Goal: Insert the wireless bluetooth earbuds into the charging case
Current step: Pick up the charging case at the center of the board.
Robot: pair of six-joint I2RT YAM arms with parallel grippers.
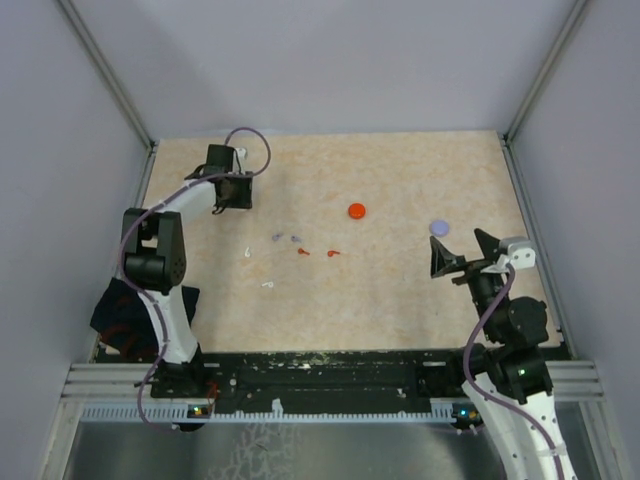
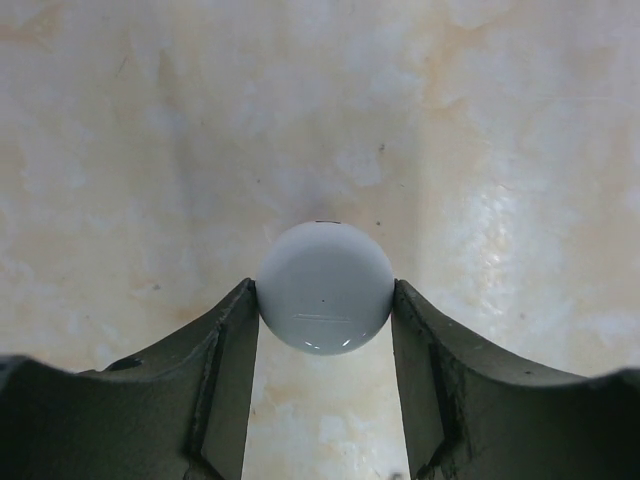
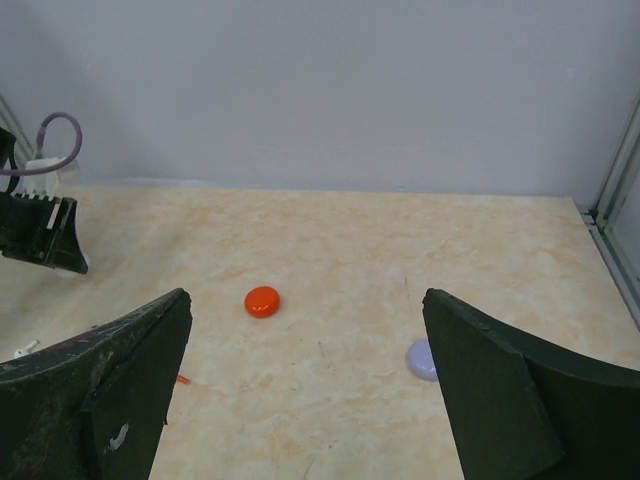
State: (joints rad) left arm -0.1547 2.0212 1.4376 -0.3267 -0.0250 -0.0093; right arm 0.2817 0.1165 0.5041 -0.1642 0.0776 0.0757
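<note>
The left claw [image 2: 323, 300] pinches a glossy white round plastic case [image 2: 323, 270] at the far left of the beige table [image 1: 400, 300], the right claw [image 3: 305, 297] is spread wide, and tiny white, purple and red stemmed earbuds [image 1: 302, 252] lie loose mid-table.

Your light is soft and even, from overhead, shadows faint. Inside the left pincer [image 2: 323, 292] the disc [image 2: 323, 270] shows a thin glare streak low down (sharp focus there). The fingers [image 3: 100, 400] of the right pincer [image 3: 306, 298] look dark, slightly blurred.
</note>
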